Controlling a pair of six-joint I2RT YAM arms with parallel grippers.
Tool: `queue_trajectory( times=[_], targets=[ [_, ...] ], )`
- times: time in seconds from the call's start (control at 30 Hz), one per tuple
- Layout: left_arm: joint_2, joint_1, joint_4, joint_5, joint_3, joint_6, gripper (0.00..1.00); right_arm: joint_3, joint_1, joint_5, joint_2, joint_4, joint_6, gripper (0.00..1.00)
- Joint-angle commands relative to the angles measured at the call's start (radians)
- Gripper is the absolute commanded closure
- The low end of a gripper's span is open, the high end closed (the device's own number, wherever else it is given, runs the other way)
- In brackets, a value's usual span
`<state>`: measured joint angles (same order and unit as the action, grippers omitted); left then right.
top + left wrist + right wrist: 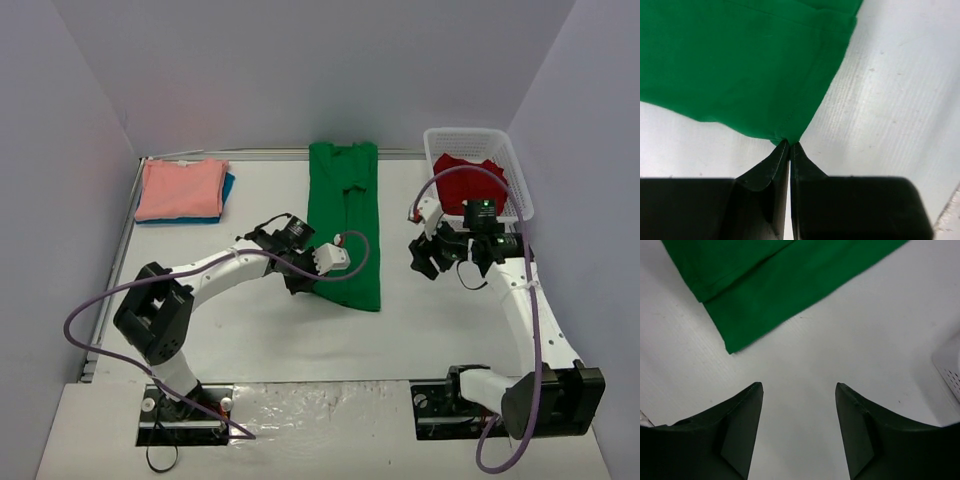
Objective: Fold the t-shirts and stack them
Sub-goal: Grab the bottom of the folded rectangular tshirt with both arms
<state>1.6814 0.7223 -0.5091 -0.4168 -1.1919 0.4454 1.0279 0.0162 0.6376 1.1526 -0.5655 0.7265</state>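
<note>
A bright green t-shirt point(345, 215) lies folded into a long strip at the table's middle. My left gripper point(300, 284) is at the shirt's near left corner. In the left wrist view the left gripper point(790, 143) is shut on the corner of the green cloth point(750, 65). My right gripper point(432, 258) hovers over bare table to the right of the strip. In the right wrist view the right gripper point(799, 386) is open and empty, with the green shirt point(790, 280) ahead of it. A salmon-pink t-shirt point(180, 188) lies folded on a teal-blue one point(229, 186) at the back left. A red t-shirt point(470, 182) sits in the basket.
The white mesh basket point(475, 133) stands at the back right, and its edge point(951, 367) shows in the right wrist view. Walls close off the table at the left, back and right. Purple cables loop off both arms.
</note>
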Motion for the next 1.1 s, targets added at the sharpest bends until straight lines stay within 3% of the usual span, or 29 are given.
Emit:
queue_trajectory(
  times=[0.0, 0.27, 0.5, 0.77, 1.07],
  targets=[
    [0.018, -0.029, -0.088, -0.132, -0.041, -0.028, 0.98, -0.034, 0.102, -0.042, -0.004, -0.042, 0.077, 0.45],
    [0.104, -0.066, -0.129, -0.226, -0.089, -0.046, 0.98, -0.127, 0.333, -0.124, 0.041, -0.042, 0.114, 0.50],
    [0.149, -0.101, -0.147, -0.281, -0.120, -0.059, 0.97, -0.173, 0.438, -0.200, 0.099, -0.027, 0.140, 0.54],
    [0.161, -0.119, -0.152, -0.318, -0.127, -0.070, 0.98, -0.195, 0.479, -0.211, 0.203, 0.033, 0.134, 0.65],
    [0.175, -0.141, -0.154, -0.364, -0.126, -0.068, 0.98, -0.167, 0.511, -0.214, 0.309, 0.076, 0.120, 0.65]
  ],
)
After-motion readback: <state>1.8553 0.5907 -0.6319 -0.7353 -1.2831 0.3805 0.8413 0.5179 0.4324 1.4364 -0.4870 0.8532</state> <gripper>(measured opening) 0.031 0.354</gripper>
